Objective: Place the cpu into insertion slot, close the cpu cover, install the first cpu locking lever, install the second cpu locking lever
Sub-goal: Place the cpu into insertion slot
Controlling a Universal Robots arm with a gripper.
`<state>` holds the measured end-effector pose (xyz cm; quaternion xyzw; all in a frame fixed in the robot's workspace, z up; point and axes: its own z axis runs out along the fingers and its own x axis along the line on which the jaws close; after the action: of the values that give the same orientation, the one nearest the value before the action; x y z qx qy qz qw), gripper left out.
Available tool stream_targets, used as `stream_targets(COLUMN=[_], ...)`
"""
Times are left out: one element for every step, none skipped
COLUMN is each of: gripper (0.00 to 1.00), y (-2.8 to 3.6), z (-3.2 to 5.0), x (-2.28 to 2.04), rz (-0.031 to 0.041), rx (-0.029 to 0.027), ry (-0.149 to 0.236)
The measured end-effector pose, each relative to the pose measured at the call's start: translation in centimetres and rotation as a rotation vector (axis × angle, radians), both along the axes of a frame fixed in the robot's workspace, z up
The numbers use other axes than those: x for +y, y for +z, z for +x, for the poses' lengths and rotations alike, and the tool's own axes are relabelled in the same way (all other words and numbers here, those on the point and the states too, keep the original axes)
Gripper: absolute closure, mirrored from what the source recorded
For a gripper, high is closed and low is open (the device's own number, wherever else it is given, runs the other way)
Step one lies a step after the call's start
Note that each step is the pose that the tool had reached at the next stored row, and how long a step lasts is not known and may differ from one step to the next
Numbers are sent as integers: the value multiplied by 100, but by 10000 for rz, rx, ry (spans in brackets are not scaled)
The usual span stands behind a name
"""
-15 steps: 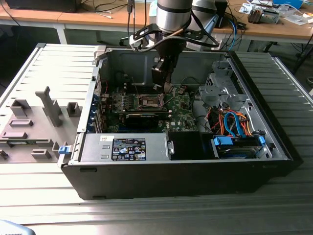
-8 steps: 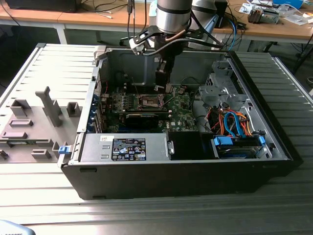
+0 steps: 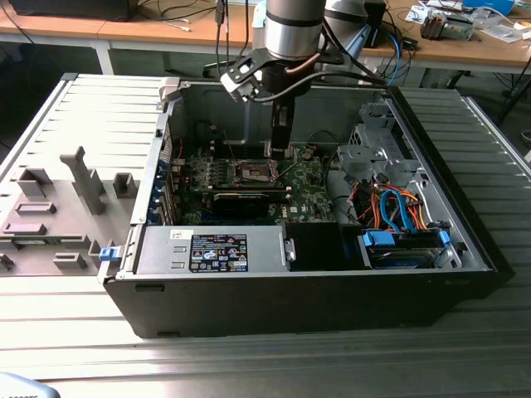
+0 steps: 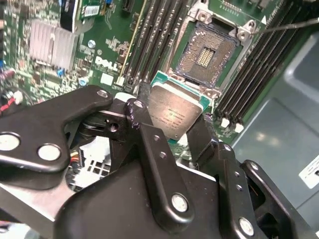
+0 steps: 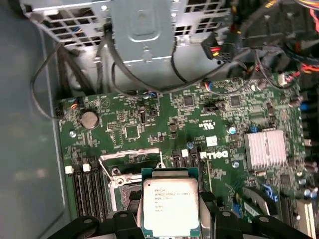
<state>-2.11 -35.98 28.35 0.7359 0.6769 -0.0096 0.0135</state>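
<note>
Cpu look: the cpu (image 4: pixel 174 112) is a small flat square, with a grey-beige metal face carrying faint dark print and a thin green edge round the metal; it looks the same in the first wrist view (image 5: pixel 171 206)
Cpu place: held in the air over the green circuit board (image 5: pixel 149 119), just beside the insertion slot (image 4: pixel 207 52), not seated in it
End effector: the black end effector (image 4: pixel 172 119) is drawn in onto the cpu, with fingers (image 4: pixel 149 144) on two opposite edges
Insertion slot: square, silvery rim, dark centre with a small gold-toned patch, uncovered and unfilled
Hidden: in the first wrist view the cpu covers most of the slot, leaving only part of the rim showing beside it
Hard to make out: in the exterior view the end effector (image 3: pixel 280 149) stands inside the computer case (image 3: pixel 290 298) beside the slot (image 3: pixel 253 172), and the cpu there is too small to pick out
Around: long black memory slots (image 4: pixel 159 30) flank the slot; a silver finned heat sink (image 5: pixel 266 149) sits well apart from it; the case rests on a ribbed grey counter (image 3: pixel 249 365)
</note>
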Motion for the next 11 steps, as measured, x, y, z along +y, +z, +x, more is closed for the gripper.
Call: stream_targets(gripper=[46,46,46,46,46,46,46,46,46,46,46], y=[-3,-5,-9,-11,-13,-14,-14,-15,-15,-15,-15], z=[0,0,0,0,0,0,0,0,0,0,0], x=[0,0,0,0,0,0,0,0,0,0,0], rz=[1,2,1,1,1,0,-1,1,1,1,1], rx=[-1,-1,0,-1,0,0,1,0,-1,0,0], ry=[251,425,741,921,1123,1366,1391,1393,1396,1397,1398])
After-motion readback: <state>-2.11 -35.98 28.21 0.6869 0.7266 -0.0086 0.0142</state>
